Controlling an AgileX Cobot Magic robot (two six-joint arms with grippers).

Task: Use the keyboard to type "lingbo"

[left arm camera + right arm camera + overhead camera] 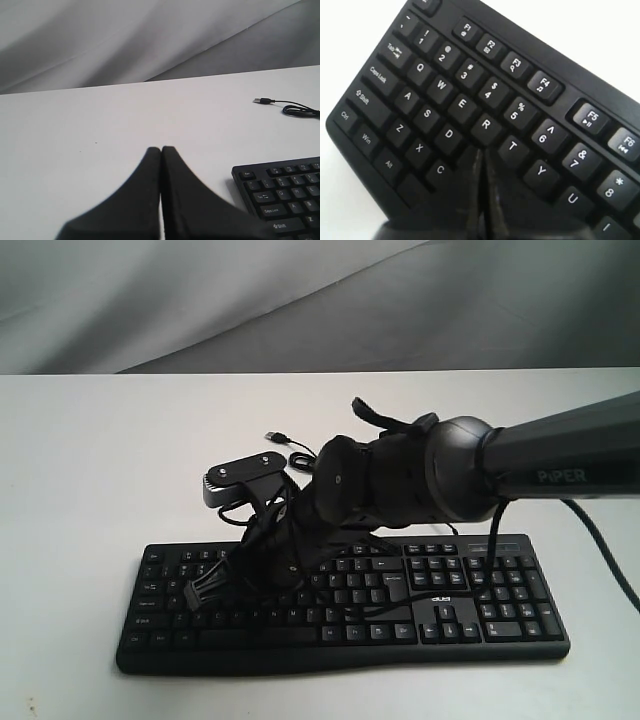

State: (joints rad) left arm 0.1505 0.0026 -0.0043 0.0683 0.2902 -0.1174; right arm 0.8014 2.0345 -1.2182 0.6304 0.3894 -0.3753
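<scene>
Closest to us, the keyboard (340,615) lies flat on the white table (80,460), long edge square to the front, number pad out on the right and letters to the left. That's where the action is. The right arm (560,455) reaches clean across the middle, I'd say because the key it wants sits in the left half of the letters.

Now look at the right gripper (481,156): jaws pressed together into one narrow point, nothing held between them. Makes sense to me, since a closed pair works as a single finger, slim enough to hit one key without catching its neighbours. The tip hangs over the home row, just past D and below R and T. It hides the legend underneath, so it's F or G and I can't call it. I can't tell whether it touches the cap either. G is in the word, so my read is a keystroke somewhere mid-word.

Off the keyboard's left end, the left gripper (161,152) is also closed and empty, over bare table. It looks parked clear so the two arms don't clash.

Further back, the cable (300,455) curls on the table, and its USB plug (275,435) lies loose, connected to nothing in view. Behind it all is the grey backdrop (200,300).
</scene>
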